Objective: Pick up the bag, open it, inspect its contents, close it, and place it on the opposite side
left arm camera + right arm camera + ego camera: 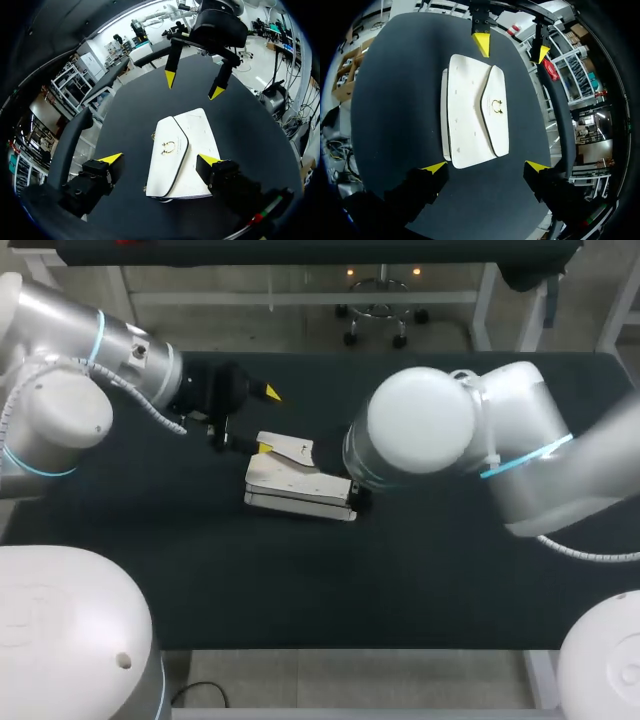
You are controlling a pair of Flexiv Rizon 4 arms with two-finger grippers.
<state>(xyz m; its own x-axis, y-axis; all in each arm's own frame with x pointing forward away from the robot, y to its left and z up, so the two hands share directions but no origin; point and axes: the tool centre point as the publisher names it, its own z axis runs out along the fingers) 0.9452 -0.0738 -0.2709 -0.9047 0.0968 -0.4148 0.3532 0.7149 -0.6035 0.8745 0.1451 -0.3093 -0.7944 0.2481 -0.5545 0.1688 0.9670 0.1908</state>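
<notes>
While closed, bag (297,478) between spread end effectors (160,159) (486,166)

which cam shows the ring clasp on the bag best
The right wrist view: it looks straight down on the bag, with the ring clasp plain and unobstructed. The left wrist view shows it slanted. In the head view the clasp cannot be made out.

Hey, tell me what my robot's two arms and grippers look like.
The left arm and right arm are glossy white and silver, with rounded joints, thin light-blue rings and pale cables along the outside. The left gripper and right gripper are black, each with two fingers ending in bright yellow pointed tips.
</notes>
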